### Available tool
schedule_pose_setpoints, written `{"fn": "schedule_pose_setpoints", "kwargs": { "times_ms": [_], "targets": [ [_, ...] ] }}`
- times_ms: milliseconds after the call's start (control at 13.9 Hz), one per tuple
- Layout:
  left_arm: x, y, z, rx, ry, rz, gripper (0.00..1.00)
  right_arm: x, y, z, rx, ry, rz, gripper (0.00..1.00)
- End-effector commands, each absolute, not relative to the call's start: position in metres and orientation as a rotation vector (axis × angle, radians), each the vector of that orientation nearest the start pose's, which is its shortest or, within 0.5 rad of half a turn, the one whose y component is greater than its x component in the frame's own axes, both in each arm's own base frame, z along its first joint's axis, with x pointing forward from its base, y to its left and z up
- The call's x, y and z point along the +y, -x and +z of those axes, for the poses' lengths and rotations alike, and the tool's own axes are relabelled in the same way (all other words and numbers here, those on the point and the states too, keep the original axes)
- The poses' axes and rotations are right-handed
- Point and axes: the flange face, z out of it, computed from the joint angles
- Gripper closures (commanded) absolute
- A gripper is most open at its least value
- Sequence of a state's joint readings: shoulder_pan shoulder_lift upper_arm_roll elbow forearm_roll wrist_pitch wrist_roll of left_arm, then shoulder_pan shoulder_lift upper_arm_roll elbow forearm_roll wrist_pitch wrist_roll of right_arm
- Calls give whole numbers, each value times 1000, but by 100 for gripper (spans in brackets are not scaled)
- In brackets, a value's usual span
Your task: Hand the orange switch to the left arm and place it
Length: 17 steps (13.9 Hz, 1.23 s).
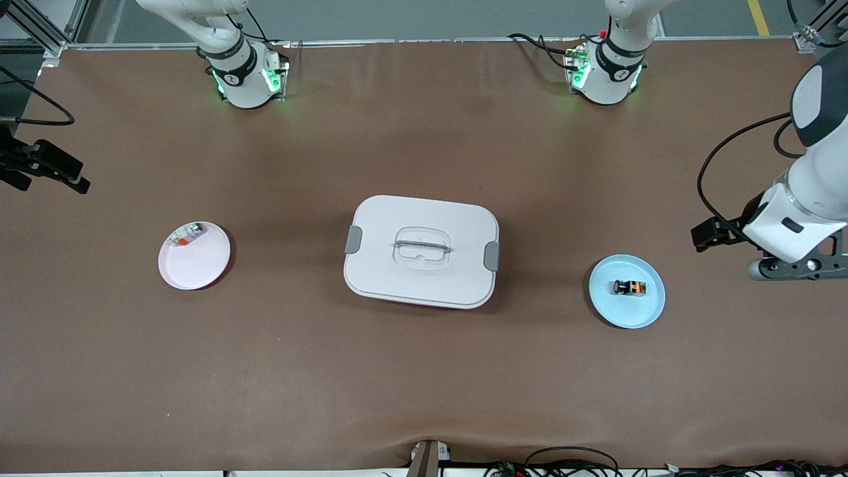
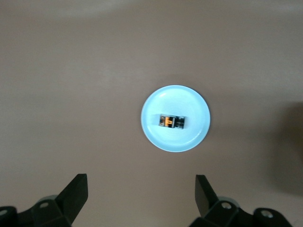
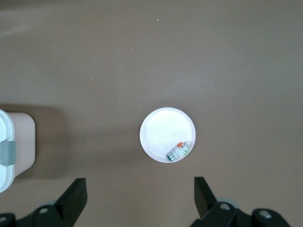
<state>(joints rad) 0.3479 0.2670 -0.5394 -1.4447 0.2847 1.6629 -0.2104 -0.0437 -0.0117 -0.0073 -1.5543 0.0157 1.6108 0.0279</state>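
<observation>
The orange switch (image 1: 628,287) lies on its side on a light blue plate (image 1: 624,313) toward the left arm's end of the table. In the left wrist view the switch (image 2: 172,121) lies in the middle of that plate (image 2: 176,97). My left gripper (image 2: 140,183) is open and empty, high over the bare table beside the plate. The white box (image 1: 421,250) stands shut in the middle of the table. My right gripper (image 3: 139,185) is open and empty, high over the table beside a pink plate (image 3: 163,128).
The pink plate (image 1: 197,266) lies toward the right arm's end of the table, with a small silver-and-red piece (image 1: 187,234) at its rim. That piece (image 3: 179,150) and a corner of the box (image 3: 9,156) show in the right wrist view.
</observation>
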Motion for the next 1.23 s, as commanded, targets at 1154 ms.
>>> {"fn": "schedule_pose_setpoints", "kwargs": {
  "times_ms": [1154],
  "targets": [
    [-40,-524,643,7,3098,8,0,-30,-557,647,128,3137,-101,0]
  ]
}}
